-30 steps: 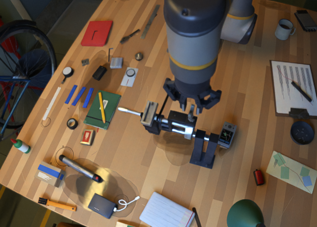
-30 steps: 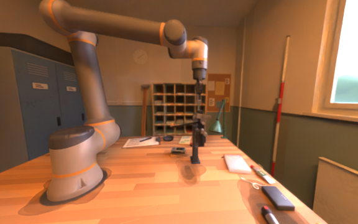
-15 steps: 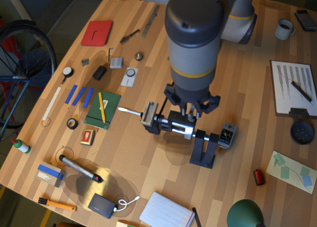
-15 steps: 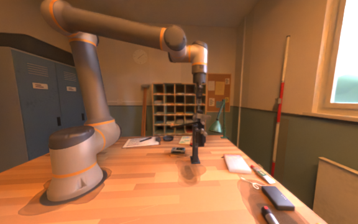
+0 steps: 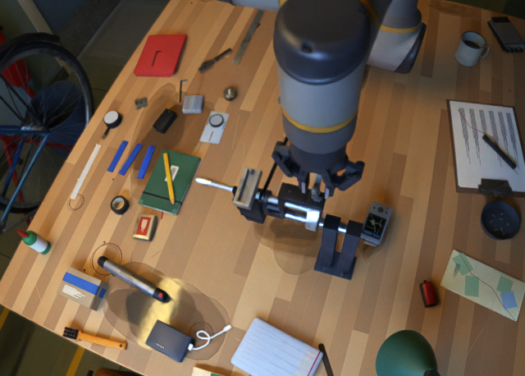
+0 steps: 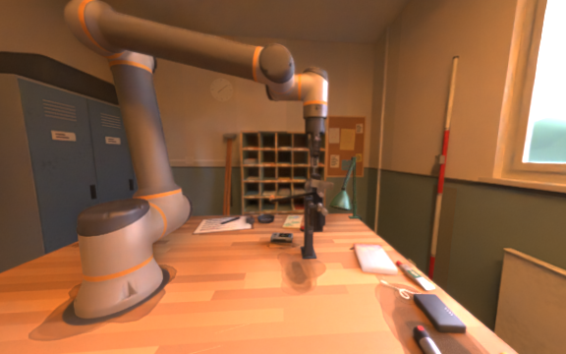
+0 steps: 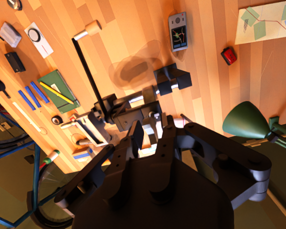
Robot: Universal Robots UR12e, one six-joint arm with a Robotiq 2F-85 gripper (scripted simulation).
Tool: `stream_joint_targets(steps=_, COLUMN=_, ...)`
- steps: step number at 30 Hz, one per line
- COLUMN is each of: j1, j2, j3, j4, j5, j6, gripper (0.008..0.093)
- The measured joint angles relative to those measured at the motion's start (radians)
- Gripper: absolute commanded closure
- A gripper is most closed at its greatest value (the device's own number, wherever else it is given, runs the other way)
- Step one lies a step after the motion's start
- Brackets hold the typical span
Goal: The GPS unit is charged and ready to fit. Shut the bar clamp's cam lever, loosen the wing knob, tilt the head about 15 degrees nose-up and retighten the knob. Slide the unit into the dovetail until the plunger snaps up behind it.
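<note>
My gripper (image 5: 314, 190) hangs straight down over the mount on the bar, open and holding nothing, with its fingers either side of the wing knob (image 7: 150, 125). The bar clamp (image 5: 292, 206) sits on a silver bar carried by a dark stand (image 5: 337, 249). The tilting head with its dovetail tray (image 5: 247, 187) is at the bar's left end. A long black cam lever (image 7: 86, 67) with a pale handle tip reaches away from the clamp. The GPS unit (image 5: 375, 223) lies flat on the bench just right of the stand, screen up.
The robot base (image 6: 116, 260) stands on the bench. A green notebook with a yellow pencil (image 5: 169, 181) lies left of the mount. A clipboard (image 5: 485, 145) and dark dish (image 5: 500, 219) lie right. A green lamp (image 5: 405, 355) stands at the near edge, beside a notepad (image 5: 275, 351).
</note>
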Motion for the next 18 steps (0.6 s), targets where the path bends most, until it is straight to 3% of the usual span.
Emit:
stream_joint_targets(steps=9, j1=0.0, j2=0.0, j3=0.0, j4=0.0, j5=0.0, j6=0.0, gripper=0.0634)
stream_joint_targets(steps=18, j1=0.0, j2=0.0, j3=0.0, j4=0.0, j5=0.0, j6=0.0, gripper=0.0814)
